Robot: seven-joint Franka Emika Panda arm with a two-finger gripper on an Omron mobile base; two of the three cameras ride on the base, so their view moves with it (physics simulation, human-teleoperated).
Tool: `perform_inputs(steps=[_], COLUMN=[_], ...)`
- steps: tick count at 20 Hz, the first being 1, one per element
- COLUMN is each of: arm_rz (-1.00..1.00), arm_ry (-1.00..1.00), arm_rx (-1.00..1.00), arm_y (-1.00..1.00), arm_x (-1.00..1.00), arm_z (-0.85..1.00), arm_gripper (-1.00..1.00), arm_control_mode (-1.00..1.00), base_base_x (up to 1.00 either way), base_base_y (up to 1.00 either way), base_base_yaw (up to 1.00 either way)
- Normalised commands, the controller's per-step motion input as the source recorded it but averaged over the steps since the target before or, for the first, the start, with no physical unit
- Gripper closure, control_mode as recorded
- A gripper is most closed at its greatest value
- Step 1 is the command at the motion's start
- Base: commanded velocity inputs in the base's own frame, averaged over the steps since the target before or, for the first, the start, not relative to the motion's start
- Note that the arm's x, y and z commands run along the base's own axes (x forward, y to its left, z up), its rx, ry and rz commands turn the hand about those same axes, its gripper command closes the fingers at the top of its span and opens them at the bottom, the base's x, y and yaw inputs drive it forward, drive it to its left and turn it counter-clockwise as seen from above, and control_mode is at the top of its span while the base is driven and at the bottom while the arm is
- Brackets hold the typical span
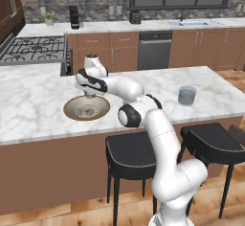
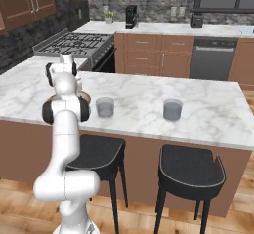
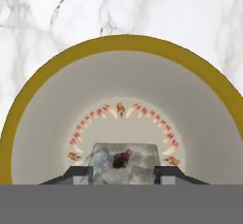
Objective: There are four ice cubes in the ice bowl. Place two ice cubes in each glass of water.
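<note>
the hand [image 3: 121, 173] hung low inside the ice bowl [image 3: 47, 123] on the marble table [image 1: 38, 100], its fingertips [image 3: 78, 174] partly apart either side of an ice cube [image 3: 124, 159] lying directly between them on the bowl's floor, not visibly clamped.

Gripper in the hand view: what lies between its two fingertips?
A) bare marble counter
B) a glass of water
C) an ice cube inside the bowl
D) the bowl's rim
C: the gripper straddles a pale ice cube on the floor of the ice bowl.
</note>
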Motion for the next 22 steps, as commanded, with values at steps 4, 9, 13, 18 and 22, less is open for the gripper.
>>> perform_inputs(steps=[4, 9, 13, 18, 22], arm_rz=[0.26, 0.25, 0.28, 0.29, 0.18], arm_ry=[-0.11, -0.11, -0.21, -0.37, -0.46], arm_rx=[-0.02, 0.00, 0.00, 0.05, 0.07], arm_y=[-0.38, -0.41, -0.47, -0.52, -0.49], arm_x=[-0.49, -0.58, -0.64, -0.50, -0.37], arm_z=[0.16, 0.10, 0.06, 0.02, 0.00], arm_gripper=[1.00, 1.00, 1.00, 1.00, 1.00], arm_control_mode=[-1.00, -1.00, -1.00, -1.00, -1.00], base_base_x=[0.00, 0.00, 0.00, 0.00, 0.00], base_base_y=[0.00, 0.00, 0.00, 0.00, 0.00], base_base_yaw=[0.00, 0.00, 0.00, 0.00, 0.00])
